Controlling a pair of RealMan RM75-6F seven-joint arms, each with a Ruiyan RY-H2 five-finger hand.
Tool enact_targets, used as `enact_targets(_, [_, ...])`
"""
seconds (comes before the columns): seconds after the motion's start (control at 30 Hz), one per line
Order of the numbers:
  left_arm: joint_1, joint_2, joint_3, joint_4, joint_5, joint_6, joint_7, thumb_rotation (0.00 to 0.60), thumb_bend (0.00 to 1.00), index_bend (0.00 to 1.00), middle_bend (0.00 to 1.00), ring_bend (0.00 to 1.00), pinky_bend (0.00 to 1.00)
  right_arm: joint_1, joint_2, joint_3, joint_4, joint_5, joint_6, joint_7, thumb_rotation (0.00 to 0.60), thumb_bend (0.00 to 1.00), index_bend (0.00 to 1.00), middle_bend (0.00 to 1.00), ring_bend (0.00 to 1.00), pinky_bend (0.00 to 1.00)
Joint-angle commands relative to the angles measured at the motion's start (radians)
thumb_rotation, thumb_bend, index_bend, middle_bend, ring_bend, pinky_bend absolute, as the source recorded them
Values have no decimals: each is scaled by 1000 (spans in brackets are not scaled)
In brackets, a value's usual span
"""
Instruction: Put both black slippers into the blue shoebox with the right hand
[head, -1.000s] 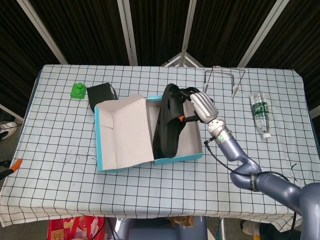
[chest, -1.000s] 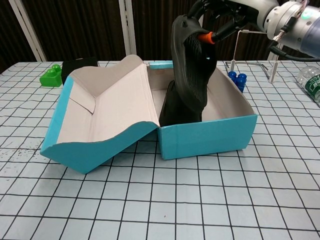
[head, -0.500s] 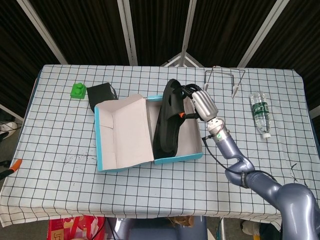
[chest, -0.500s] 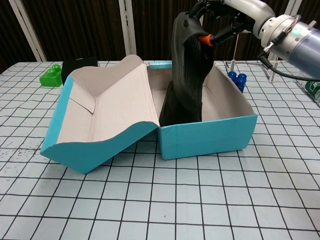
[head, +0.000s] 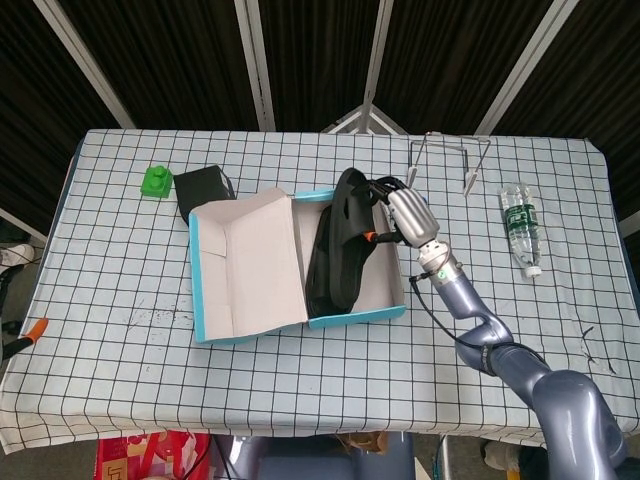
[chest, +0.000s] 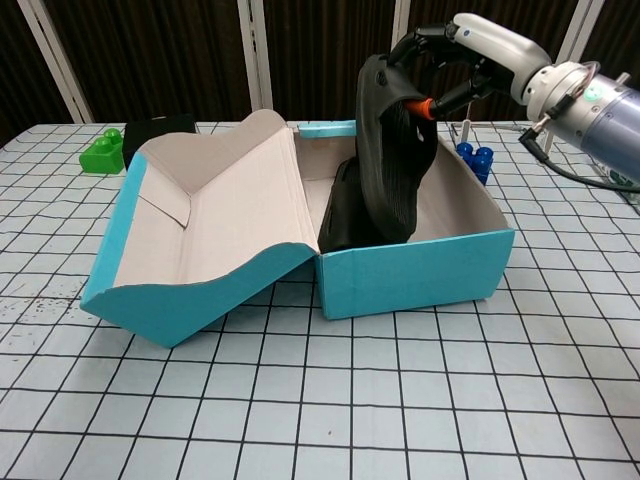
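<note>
The right hand (chest: 455, 60) has its fingers (head: 385, 196) curled over the top end of a black slipper (chest: 392, 150) and holds it on end — its lower end is down inside the blue box (chest: 410, 270), its top well above the rim, leaning a little toward the box's right wall. Just left of it inside the box shows more dark material, likely the other slipper, though the pictures do not make that sure. The left hand is only partly seen, at the left edge of the head view.

The slipper looks like light moulded foam or rubber: stiff enough to stand on end, soft enough to flex under a squeeze, with a ribbed sole that should not slip much. The end it is held by seems the sensible place, since it leaves the length free to tip down flat. The risk is that it wedges upright between the walls instead of lying down.

The tabletop (head: 120, 270) wears a checked cloth that could ruck under a sliding box. Beyond the box lie a green block (head: 156, 180) and a black pouch (head: 200, 185); to the right of the box, a wire stand (head: 449, 160) and a bottle (head: 521, 226). Behind hang dark curtains.
</note>
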Motion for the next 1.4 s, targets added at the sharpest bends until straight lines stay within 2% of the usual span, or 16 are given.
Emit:
enact_targets(0.03, [-1,-2,0,1,1,-1,3,600,77,219,40,0,51,-8,-10,-16,16,-16,16,15,600,357,499,377,395,201])
enact_targets(0.33, [-1,-4,1,0,1,1,8,600,77,223,43,0,51,-18,-43,-42,60,-36,37,35,600,357,502,377,396,201])
enact_targets(0.7, [-4,-5,2,1,-2,-5,12,600,77,223,43,0,51,-14,-77,-74,114,-50,3,12,600,357,504,377,396,201])
enact_targets(1.13, [-2,0,0,0,-6,-5,2,600,77,225,44,0,51,3,-68,-106,92,-67,-59,-42,600,357,504,377,396,201])
enact_targets(1.4, [1,5,0,-3,-6,-1,-8,600,77,225,46,0,51,18,-58,-108,70,-58,-114,-113,600,357,507,387,396,201])
